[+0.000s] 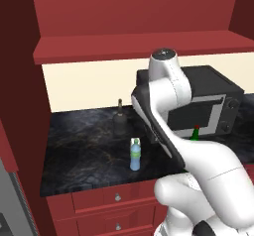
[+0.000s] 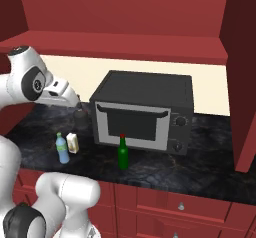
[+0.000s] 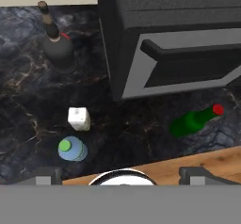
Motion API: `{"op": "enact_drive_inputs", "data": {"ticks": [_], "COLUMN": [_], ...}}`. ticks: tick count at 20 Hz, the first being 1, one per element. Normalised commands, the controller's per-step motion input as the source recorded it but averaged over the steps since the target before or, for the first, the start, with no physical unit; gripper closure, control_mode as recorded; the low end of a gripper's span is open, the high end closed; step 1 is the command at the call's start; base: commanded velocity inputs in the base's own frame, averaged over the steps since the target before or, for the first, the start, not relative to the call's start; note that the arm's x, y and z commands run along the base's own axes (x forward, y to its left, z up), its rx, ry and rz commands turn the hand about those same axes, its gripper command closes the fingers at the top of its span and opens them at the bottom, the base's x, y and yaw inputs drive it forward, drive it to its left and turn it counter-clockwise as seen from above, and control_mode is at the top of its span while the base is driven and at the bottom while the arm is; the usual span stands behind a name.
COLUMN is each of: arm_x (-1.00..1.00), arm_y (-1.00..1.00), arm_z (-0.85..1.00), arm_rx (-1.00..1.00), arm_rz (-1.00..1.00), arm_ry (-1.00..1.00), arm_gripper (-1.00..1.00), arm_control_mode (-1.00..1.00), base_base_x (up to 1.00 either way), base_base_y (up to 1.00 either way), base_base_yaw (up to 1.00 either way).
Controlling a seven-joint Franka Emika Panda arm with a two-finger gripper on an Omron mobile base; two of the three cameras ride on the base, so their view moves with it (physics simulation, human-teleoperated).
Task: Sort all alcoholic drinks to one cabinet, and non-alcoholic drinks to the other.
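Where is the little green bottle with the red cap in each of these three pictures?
Left base view: green bottle at right of middle, mostly hidden behind the white arm, in front of the microwave.
Right base view: green bottle near the center, standing on the counter before the microwave door.
Hand view: green bottle at right, below the microwave.
Shared landmark: the microwave.

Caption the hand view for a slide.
Open gripper above dark bottle, carton, water bottle, green bottle.

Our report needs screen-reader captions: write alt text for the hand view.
Looking down on a dark marble counter: a squat dark bottle, a small white carton and a blue water bottle at left, a green bottle at right before a black microwave.
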Motion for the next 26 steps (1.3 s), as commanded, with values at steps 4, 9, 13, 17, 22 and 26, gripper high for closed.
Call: {"op": "enact_drive_inputs", "data": {"ticks": [4,9,13,17,22,26], "arm_x": [-0.26,-0.15,0.0,0.0,0.0,0.0], "arm_y": [0.4,0.37,0.45,0.44,0.34,0.24], "arm_z": [-0.18,-0.27,-0.33,-0.37,-0.39,-0.36], "arm_rx": [-0.05,-0.04,-0.06,-0.08,-0.08,-0.07], "arm_rz": [-0.12,-0.1,-0.09,-0.11,-0.12,-0.13], "arm_ry": [-0.12,-0.08,-0.04,0.0,-0.05,-0.06], "arm_gripper": [-1.0,-1.0,-1.0,-1.0,-1.0,-1.0], "arm_control_mode": [-1.0,-1.0,-1.0,-1.0,-1.0,-1.0], "base_base_x": [0.0,0.0,0.0,0.0,0.0,0.0], "base_base_y": [0.0,0.0,0.0,0.0,0.0,0.0], "base_base_yaw": [0.0,0.0,0.0,0.0,0.0,0.0]}}
